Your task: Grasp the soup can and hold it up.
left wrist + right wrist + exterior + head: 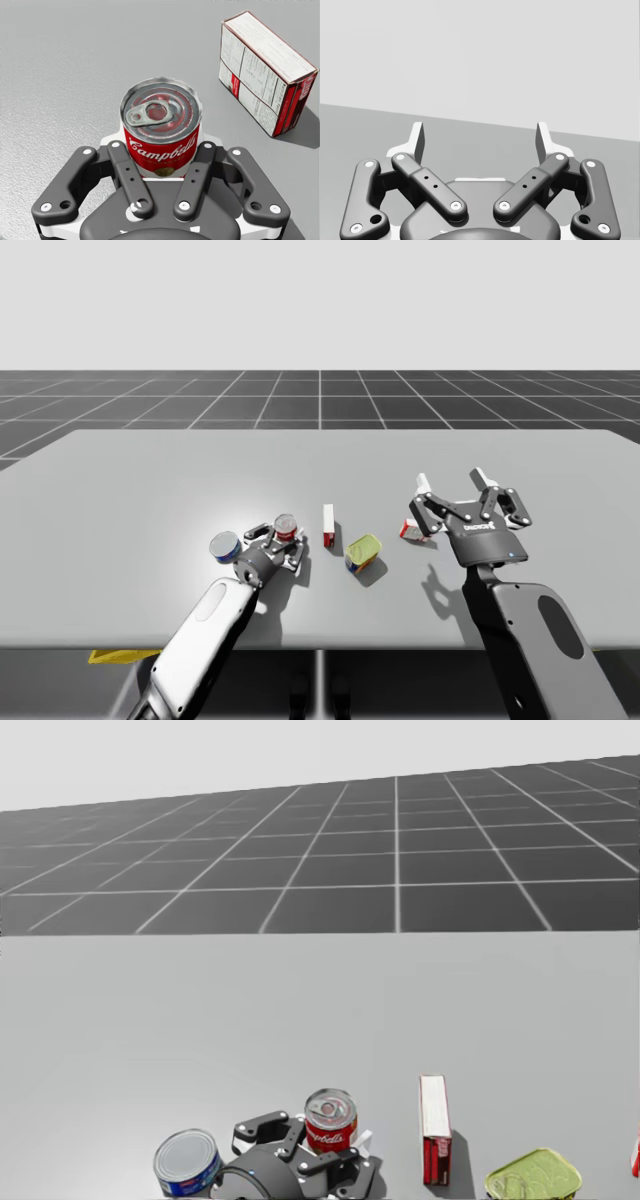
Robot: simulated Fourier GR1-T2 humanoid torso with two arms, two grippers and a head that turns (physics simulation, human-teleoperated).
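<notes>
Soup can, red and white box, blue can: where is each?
soup can [161, 150], left wrist view, on its red label.
red and white box [250, 82], left wrist view, on its white side panel.
blue can [186, 1156], head view, on its silver lid.

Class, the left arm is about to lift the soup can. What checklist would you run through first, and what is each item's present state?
1. Soup can between the left gripper's fingers: ok.
2. Both fingers against the can's sides: ok, they look closed on it.
3. Can upright: ok.
4. Red and white box apart from the can: ok.
5. Blue can apart from the gripper: ok, but close beside it.
6. Right gripper open and away from the soup can: ok.
</notes>
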